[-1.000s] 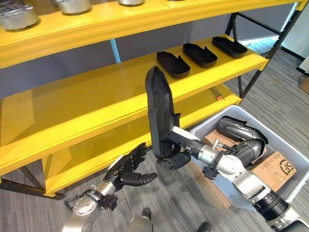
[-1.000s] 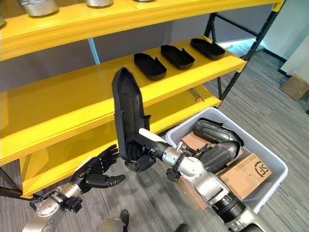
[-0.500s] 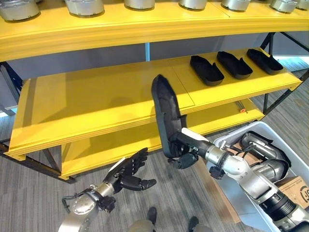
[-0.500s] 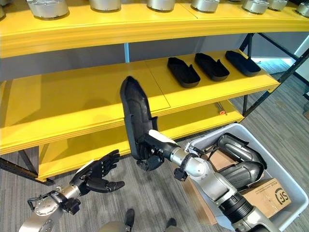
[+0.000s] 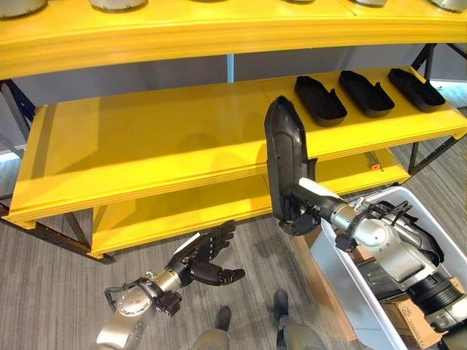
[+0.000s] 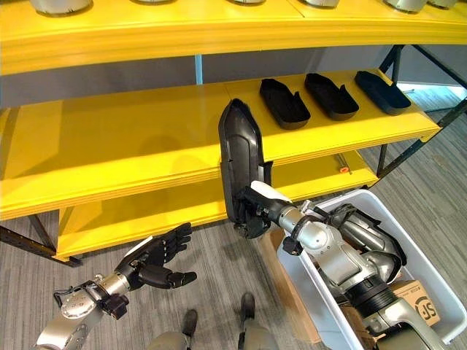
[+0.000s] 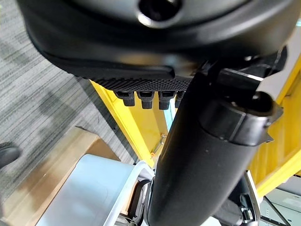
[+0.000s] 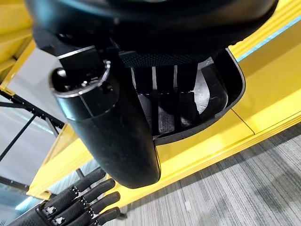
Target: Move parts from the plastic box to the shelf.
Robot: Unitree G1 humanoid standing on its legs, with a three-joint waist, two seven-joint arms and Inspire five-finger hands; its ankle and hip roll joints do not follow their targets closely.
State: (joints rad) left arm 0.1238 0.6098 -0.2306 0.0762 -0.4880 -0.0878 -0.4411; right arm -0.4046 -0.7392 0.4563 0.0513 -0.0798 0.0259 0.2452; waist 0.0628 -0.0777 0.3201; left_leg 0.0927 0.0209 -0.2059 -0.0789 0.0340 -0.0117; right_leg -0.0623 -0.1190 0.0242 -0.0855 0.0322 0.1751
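A long black moulded part (image 5: 283, 157) stands upright in front of the yellow middle shelf (image 5: 146, 146), with my right hand (image 5: 299, 219) shut on its lower end. In the right wrist view the fingers (image 8: 169, 94) curl inside the part's hollow (image 8: 211, 94). Three similar black parts (image 5: 319, 100) (image 5: 366, 92) (image 5: 416, 89) lie in a row on that shelf's right end. The pale plastic box (image 5: 343, 284) sits on the floor at the lower right, under my right arm. My left hand (image 5: 201, 255) hangs open and empty low over the floor.
A lower yellow shelf (image 5: 182, 211) runs near the floor behind the hands, and an upper shelf (image 5: 219, 29) spans the top. A cardboard box (image 6: 419, 302) lies inside the plastic box. A brown board (image 5: 321, 284) lies on the floor beside it.
The camera has swung left, then down. My right hand has carried the upright part to the right along the shelf front, nearer the three parts. The left hand stays open.
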